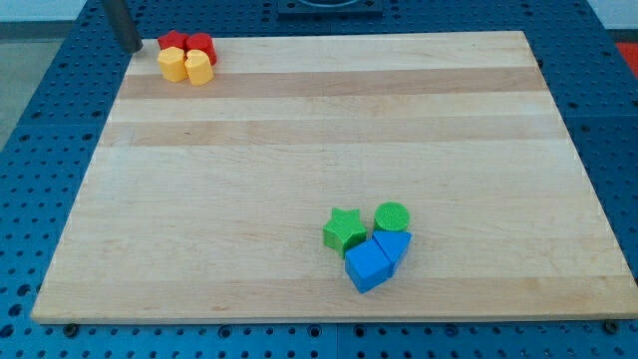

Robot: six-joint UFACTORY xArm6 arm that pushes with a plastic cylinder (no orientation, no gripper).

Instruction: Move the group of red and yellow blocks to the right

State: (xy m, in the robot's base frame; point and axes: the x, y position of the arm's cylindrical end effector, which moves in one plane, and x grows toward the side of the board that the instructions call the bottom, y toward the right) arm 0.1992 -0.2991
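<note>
Two red blocks and two yellow blocks sit packed together at the board's top left corner. The red star (pixel 172 42) and the other red block (pixel 202 46) are at the back. The yellow block (pixel 173 66) and the yellow hexagon-like block (pixel 198 69) are in front of them. My tip (pixel 130 47) is at the end of the dark rod just to the left of this group, a short gap from the red star, not touching it.
A second cluster lies at the lower middle of the wooden board (pixel 299 140): a green star (pixel 345 230), a green round block (pixel 392 216), a blue cube (pixel 368 266) and another blue block (pixel 394 245). A blue pegboard surrounds the board.
</note>
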